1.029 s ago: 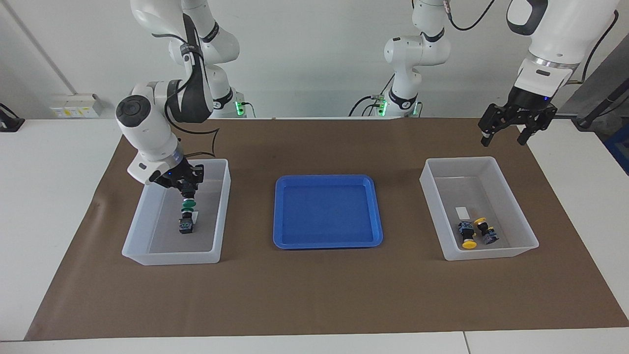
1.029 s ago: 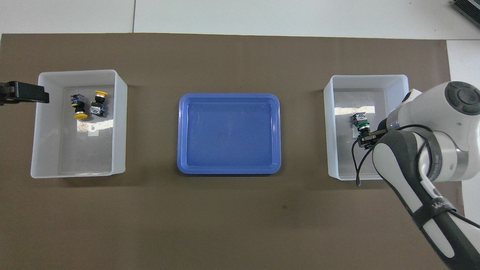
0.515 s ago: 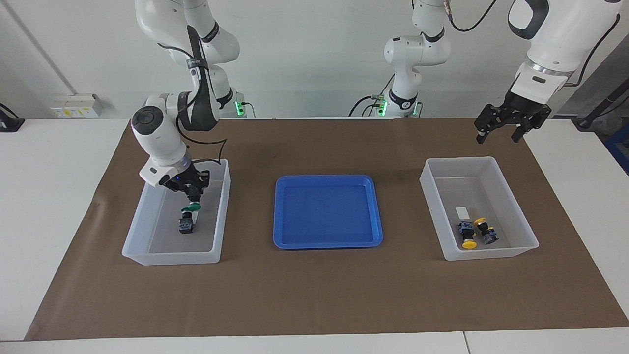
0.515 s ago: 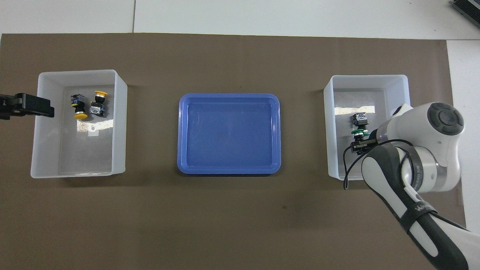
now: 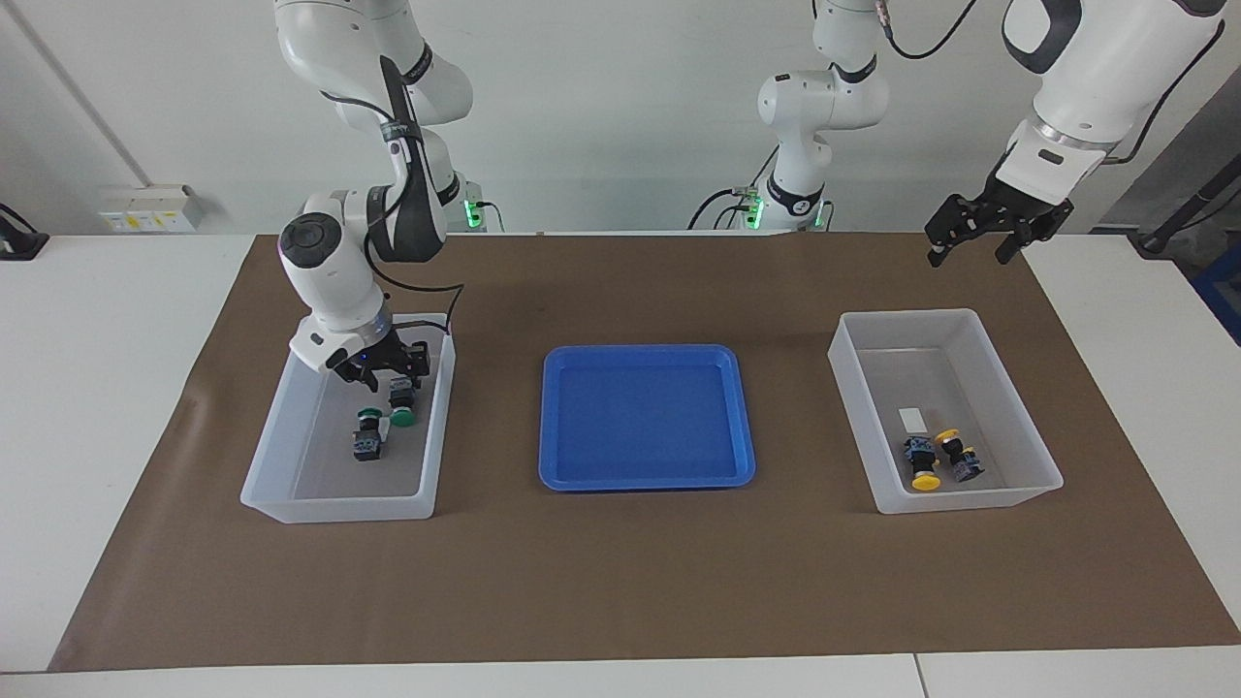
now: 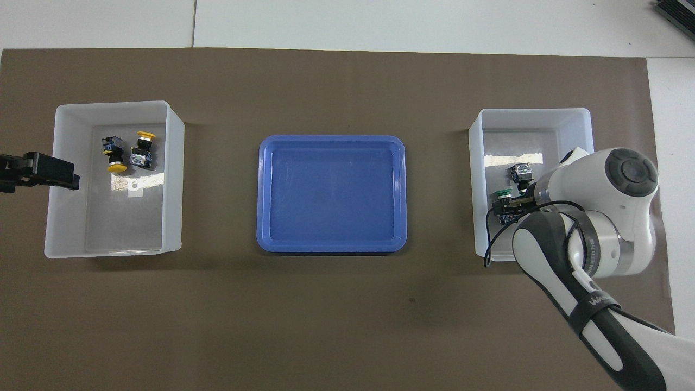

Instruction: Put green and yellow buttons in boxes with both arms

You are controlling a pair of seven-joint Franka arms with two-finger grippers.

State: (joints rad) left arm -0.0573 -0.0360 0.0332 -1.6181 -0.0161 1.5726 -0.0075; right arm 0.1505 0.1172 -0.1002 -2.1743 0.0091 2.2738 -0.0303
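Currently, the right gripper (image 5: 385, 379) was found low inside the box at the right arm's end of the worktop (image 5: 341, 504), over the part of its floor nearer the robots. Its jaws were seen spread, nothing pinched between them. Two green buttons were lying on that box's floor: one green-capped button (image 5: 399, 407) just below the jaws, its cap turned away from the robots, and a second green button (image 5: 367, 435) just beside it, a little farther from the robots. Whether the two were touching could not be told.

The left gripper (image 5: 972, 236) was held high in the air, over the box at the left arm's end (image 5: 970, 499). Its jaws were seen spread and empty. In that box two yellow buttons (image 5: 938, 460) were lying side by side on the floor, in the part farther from the robots, close by a small white label (image 5: 912, 419).

Between the two boxes a blue tray (image 5: 647, 480) was set on the mat, with nothing seen in it.
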